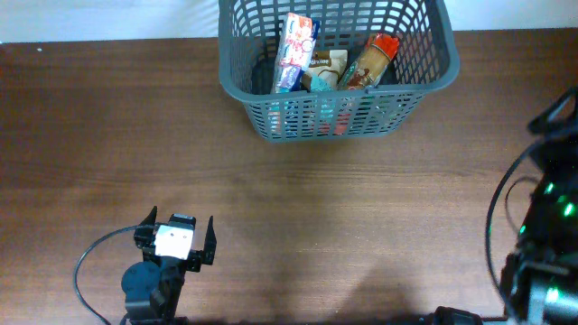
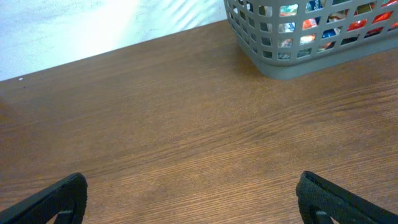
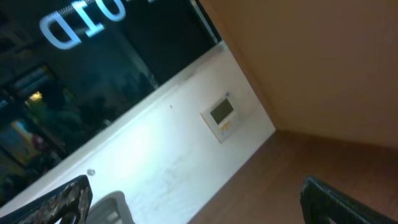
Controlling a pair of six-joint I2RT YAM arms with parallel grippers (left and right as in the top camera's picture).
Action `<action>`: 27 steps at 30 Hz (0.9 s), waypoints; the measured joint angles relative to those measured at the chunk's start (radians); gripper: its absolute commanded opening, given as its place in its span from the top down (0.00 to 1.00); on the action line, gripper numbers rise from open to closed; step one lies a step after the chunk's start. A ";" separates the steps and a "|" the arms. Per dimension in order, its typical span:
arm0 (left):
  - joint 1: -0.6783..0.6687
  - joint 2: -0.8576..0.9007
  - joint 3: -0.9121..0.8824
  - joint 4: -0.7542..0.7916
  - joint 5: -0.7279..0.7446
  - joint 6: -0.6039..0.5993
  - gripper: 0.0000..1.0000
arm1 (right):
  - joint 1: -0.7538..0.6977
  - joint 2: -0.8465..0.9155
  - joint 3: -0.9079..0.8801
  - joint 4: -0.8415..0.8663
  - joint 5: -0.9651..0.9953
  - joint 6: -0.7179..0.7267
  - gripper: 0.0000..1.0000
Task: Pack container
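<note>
The table (image 1: 289, 208) was of brown wood with a fine grain. Behind it was a pale wall (image 2: 74, 31), lit in soft stripes. The right wrist view showed a small control panel (image 3: 222, 118) on a white wall (image 3: 155, 168), under a dark glass pane (image 3: 112, 68) with lettering.

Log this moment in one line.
container: snack packs inside | left pincer: open, empty | right pincer: open, empty

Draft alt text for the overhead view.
A dark grey slotted basket holding colourful packages sits at the far edge of a wooden table. The left gripper, open and empty, is front left; the right arm shows at the right edge.
</note>
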 measured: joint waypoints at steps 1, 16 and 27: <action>0.000 0.000 0.000 0.000 0.000 0.000 0.01 | 0.000 -0.037 -0.045 0.011 0.000 0.000 0.01; 0.000 0.000 0.000 0.000 0.000 0.000 0.01 | 0.006 -0.389 -0.499 0.052 -0.044 -0.143 0.01; 0.000 0.000 0.000 0.000 0.000 0.000 0.01 | 0.198 -0.436 -0.560 0.076 -0.090 -0.477 0.01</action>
